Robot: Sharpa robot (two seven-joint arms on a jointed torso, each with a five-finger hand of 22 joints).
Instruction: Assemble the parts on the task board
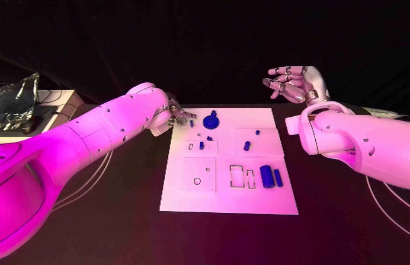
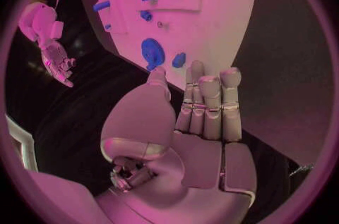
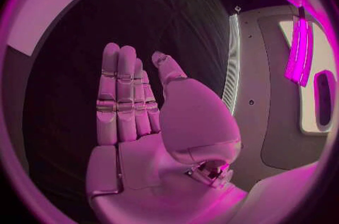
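The white task board (image 1: pixel 183 188) lies mid-table. On it sit a round blue disc part (image 1: pixel 211 121), a small blue piece (image 1: pixel 192 123) beside it, several small blue pieces (image 1: pixel 247 146) in the middle, and two blue cylinders (image 1: pixel 266 176) at the right. My left hand (image 1: pixel 178 114) hovers at the board's far left corner, fingers straight and holding nothing (image 2: pixel 205 105), its fingertips close to the small piece (image 2: pixel 179 59) and the disc (image 2: pixel 152 52). My right hand (image 1: pixel 293 82) is raised beyond the far right corner, flat and holding nothing (image 3: pixel 134 105).
A crinkled silver foil object (image 1: pixel 19 99) rests by a white box (image 1: pixel 60 105) at the far left, off the table. Thin cables (image 1: pixel 94 176) hang along the left arm. Black table surface surrounds the board.
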